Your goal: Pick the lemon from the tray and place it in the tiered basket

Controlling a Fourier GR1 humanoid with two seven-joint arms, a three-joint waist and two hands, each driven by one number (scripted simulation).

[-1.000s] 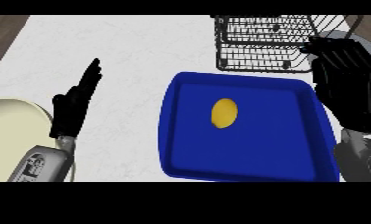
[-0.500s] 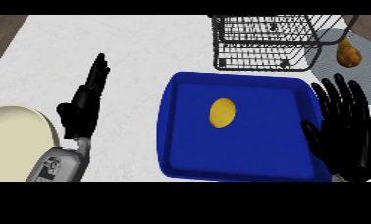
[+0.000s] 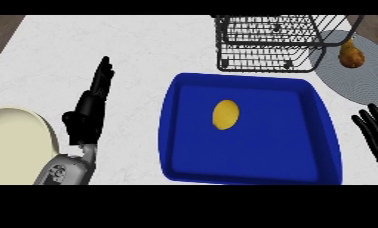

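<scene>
Black right hand (image 3: 369, 133) has retreated rightward, fingers (image 3: 361, 121) apparently straight; left hand (image 3: 90, 108) relaxed.

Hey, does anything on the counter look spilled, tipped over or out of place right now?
Nothing stands out. The lemon lies near the middle of the blue tray, the wire basket stands upright behind it, and a brownish item sits on the grey plate at the right. No spills show.

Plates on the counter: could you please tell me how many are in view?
2. A cream plate lies at the lower left, cut off by the view's edge; a grey plate sits at the right, beside the wire basket, carrying a brownish fruit. None appears hidden.
</scene>
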